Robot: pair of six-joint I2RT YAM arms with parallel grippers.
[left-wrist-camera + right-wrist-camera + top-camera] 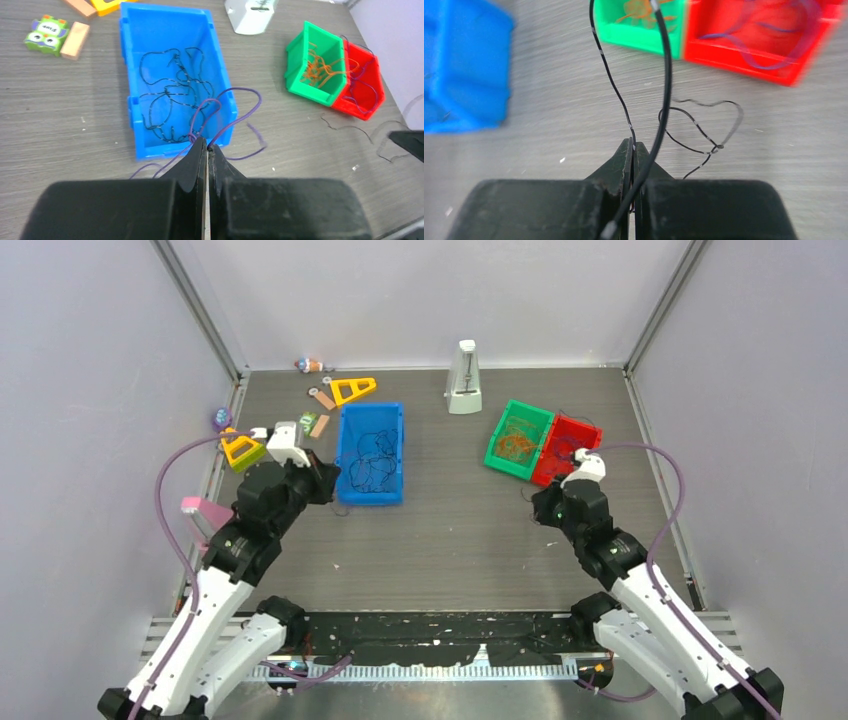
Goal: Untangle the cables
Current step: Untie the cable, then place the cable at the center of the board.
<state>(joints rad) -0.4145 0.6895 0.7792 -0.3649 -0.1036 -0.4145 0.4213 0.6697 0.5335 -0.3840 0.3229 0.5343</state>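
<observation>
**Q:** Two grippers, closest in. How do they stand?

**A:** Both are closed. The left gripper (206,145) has its jaws pressed together on one purple cable (239,89). The right gripper (632,145) is pinched on one black cable (611,80).

**Q:** Where does the purple cable run from the left tips?

**A:** It rises straight ahead and loops over the nearest corner of the blue bin (165,30). Its loose ends hang in the air to either side of the tips.

**Q:** And the black one?

**A:** It climbs ahead and slightly left of the right tips, toward the green bin (644,42). One more black loop (736,117) lies flat on the table, just ahead and right of those tips. I cannot tell whether it joins the held strand.

**Q:** How many bins are there?

**A:** Three. The blue bin sits directly ahead of the left gripper. The green bin and the red bin (744,57) touch side by side ahead of the right gripper.

**Q:** What do they hold?

**A:** The blue bin holds black cables (170,92), tangled too much to count. The green bin holds orange cables (320,67), also a clump. The red bin holds purple cables (362,85), a few loose curves.

**Q:** What is farther out?

**A:** One white metronome (464,377) stands beyond the bins. Two yellow triangles (350,390) and some small blocks lie beyond and to the left of the left gripper.
</observation>
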